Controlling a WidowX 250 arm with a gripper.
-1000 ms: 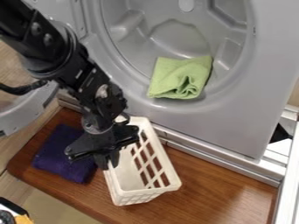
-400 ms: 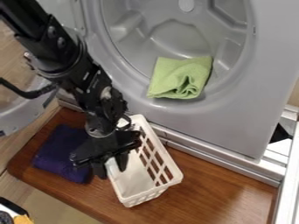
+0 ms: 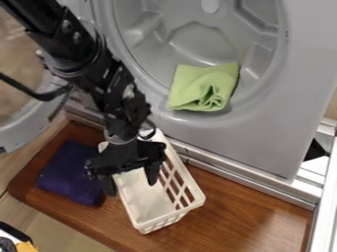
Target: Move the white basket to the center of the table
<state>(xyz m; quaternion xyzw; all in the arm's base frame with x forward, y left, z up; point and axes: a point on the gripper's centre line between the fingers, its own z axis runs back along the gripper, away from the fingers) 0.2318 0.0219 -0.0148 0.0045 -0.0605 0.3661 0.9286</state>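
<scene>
Now, I have my gripper (image 3: 131,188) over the long side wall of the white basket (image 3: 148,199), the wall which is at its nine o'clock, if twelve is the top of the camera view. My fingers (image 3: 152,174) are spread apart, one inside the basket and the other outside, so the wall stands between them and I pinch nothing. I think this position is good for two purposes: to take the wall by closing, or to leave the basket by going straight up.

The basket stands upright on the brown table (image 3: 243,216), with its long side slanting from eleven toward five o'clock. It is near the middle of the part I can see, so I judge the task almost done, and perhaps only lifting away is needed. I should rise carefully, because the inner finger could drag the wall. My arm (image 3: 85,64) comes from eleven o'clock, which leaves the five o'clock end free of me.

The purple cloth (image 3: 66,172) lies at about ten o'clock of the basket, near my outer finger, so I must avoid pushing it. The green cloth (image 3: 197,83) is at one o'clock, supported by the low lip of the drum (image 3: 204,42).

In count: one basket, two cloths, one drum, one table, two fingers.
</scene>
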